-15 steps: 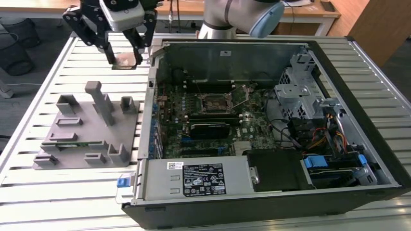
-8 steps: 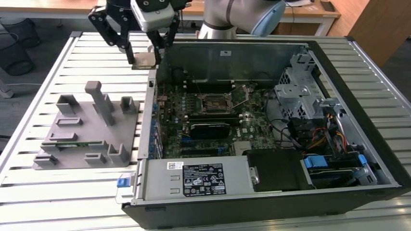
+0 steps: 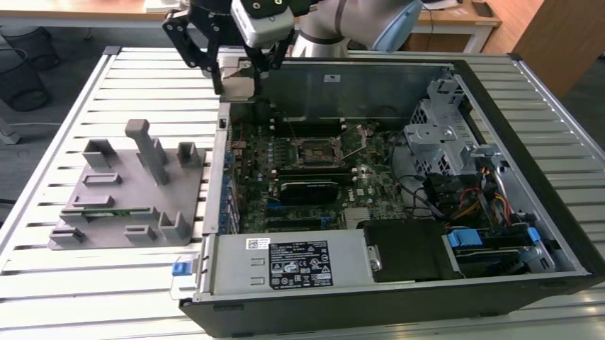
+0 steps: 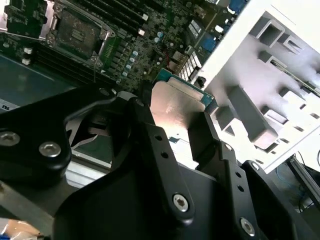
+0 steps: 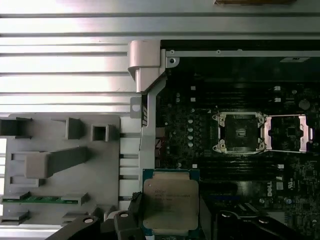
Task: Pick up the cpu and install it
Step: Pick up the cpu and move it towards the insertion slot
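The gripper's [image 5: 171,219] jaws pinch the cpu [image 5: 171,200] by its edges, well apart from the socket [image 5: 239,131]; a slipping grip could drop it.

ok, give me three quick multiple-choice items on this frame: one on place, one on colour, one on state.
1. Where is the cpu? A) in the socket B) in the gripper C) on the grey holder
2. Colour of the memory strip in the grey holder? A) red B) green C) yellow
3. Socket state? A) empty, cover plate open B) clamped over a chip C) under a heatsink

B: the gripper clasps the cpu in both wrist views.
B: the memory strip shows green.
A: the socket bed is bare, cover plate flipped aside.
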You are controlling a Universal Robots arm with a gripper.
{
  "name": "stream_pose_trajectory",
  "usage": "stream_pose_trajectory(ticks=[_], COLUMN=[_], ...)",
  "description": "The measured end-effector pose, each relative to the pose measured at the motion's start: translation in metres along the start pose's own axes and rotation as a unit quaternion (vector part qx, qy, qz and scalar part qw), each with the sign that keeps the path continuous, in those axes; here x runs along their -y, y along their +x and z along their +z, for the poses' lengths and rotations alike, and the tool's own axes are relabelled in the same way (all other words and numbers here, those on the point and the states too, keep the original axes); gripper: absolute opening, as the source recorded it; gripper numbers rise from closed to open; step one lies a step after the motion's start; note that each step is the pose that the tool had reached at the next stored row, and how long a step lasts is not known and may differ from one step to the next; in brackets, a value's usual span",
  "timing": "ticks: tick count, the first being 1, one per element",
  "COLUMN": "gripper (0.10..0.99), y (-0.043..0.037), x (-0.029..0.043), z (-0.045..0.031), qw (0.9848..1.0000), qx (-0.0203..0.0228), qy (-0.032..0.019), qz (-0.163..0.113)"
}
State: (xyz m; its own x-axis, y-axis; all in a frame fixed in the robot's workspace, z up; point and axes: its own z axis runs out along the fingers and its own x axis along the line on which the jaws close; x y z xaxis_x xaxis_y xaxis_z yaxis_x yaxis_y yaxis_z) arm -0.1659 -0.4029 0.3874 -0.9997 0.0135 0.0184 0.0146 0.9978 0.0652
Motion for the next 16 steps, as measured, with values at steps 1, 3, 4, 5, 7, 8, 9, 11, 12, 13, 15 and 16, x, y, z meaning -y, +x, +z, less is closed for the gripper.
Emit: stream_pose_trajectory(ticks=[1, 3, 4, 5, 7, 8, 9, 11, 12, 13, 15, 16], gripper=[0.537, 0.537, 0.537, 0.537, 0.537, 0.537, 0.537, 0.537, 0.537, 0.537, 0.537, 0.537], y=[-0.0044, -0.0133, -0.0179, -0.0224, -0.0318, -0.0362, -0.0407, -0.0494, -0.0538, -0.0584, -0.0667, -0.0709], x=[-0.0001, -0.0004, -0.0005, -0.0007, -0.0012, -0.0015, -0.0019, -0.0036, -0.0046, -0.0056, -0.0073, -0.0081], z=[0.0, -0.0001, -0.0001, -0.0001, -0.0002, -0.0001, -0.0001, 0.0, 0.0002, 0.0003, 0.0004, 0.0005], qw=[1.0, 1.0, 1.0, 1.0, 1.0, 1.0, 1.0, 1.0, 1.0, 1.0, 1.0, 1.0], qx=[0.0, 0.0, 0.0, 0.0, 0.0, 0.0, 0.0, 0.0, 0.0, 0.0, 0.0, 0.0], qy=[0.0, 0.0, 0.0, 0.0, 0.0, 0.0, 0.0, 0.0, 0.0, 0.0, 0.0, 0.0], qz=[0.0, 0.0, 0.0, 0.0, 0.0, 0.0, 0.0, 0.0, 0.0, 0.0, 0.0, 0.0])
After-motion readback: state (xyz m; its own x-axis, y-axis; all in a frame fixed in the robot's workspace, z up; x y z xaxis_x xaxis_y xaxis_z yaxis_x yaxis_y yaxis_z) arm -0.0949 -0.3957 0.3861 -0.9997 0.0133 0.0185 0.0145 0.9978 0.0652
